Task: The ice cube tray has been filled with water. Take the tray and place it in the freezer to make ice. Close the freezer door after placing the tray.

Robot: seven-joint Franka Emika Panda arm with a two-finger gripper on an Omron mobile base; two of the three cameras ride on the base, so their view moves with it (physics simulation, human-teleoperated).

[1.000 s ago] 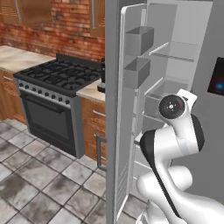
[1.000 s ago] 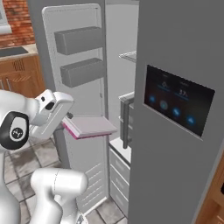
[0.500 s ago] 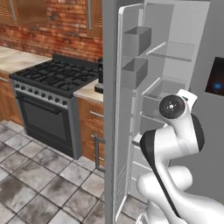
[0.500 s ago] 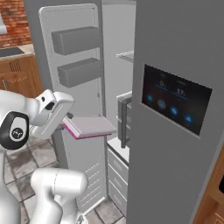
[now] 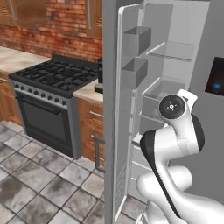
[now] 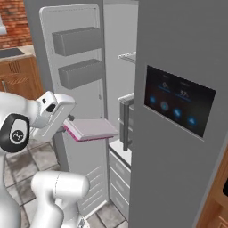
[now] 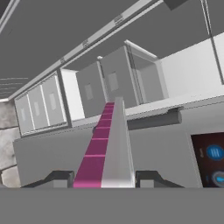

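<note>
Right base view — my gripper point(image 6: 67, 126) pinches the ice cube tray point(image 6: 92, 128); I'd keep it flat — slide into the freezer point(image 6: 116, 67) slowly.

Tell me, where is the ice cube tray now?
In the right base view, the ice cube tray is held by the tool before the open freezer, below the door bins.

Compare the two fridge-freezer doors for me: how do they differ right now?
The freezer door stands swung open, showing its inner face; the door with the black panel is shut. The freezer door carries two box-shaped grey bins; the other door carries a dark display with blue lights on its plain outer face. Both are tall, grey and full-height.
</note>
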